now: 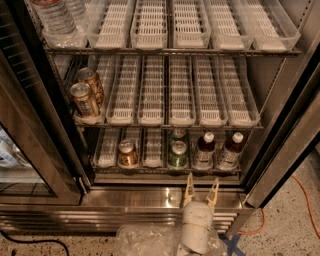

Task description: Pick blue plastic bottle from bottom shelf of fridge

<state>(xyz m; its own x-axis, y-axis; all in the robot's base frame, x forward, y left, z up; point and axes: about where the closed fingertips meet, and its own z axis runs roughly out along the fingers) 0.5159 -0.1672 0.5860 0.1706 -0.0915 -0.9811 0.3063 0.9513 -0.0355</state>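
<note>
The fridge (130, 200) has its dark-framed glass door (30, 150) swung open on the right. In the top rack's left corner, clear ribbed water bottles (52, 15) stand in a tray. One rack down, the leftmost lane holds two coppery cans (85, 99), upright, one behind the other. The lanes to their right are long white slotted plastic trays running front to back.

The bottom shelf (150, 171) is a wire rack with the same kind of trays. From the left it holds a copper can (127, 153), then a green can (177, 154) with a second green one right behind it. After those come the left bottle (204, 150) and the right bottle (230, 149), side by side at the front of the two rightmost lanes. Both stand upright with the long axis vertical and white caps pointing up. They have dark bodies and pale labels. Honestly I can't tell which one is the blue one, since neither reads clearly blue to me.

Down low there's a crumpled clear plastic bag (145, 240) on the speckled floor. Just right of it is the gripper (202, 180), in front of the shiny steel base, just under the shelf's front edge and roughly below the green can and left bottle. Its two tan fingers are splayed in a V with nothing between them. An orange cable (305, 200) lies on the floor at the far right.
</note>
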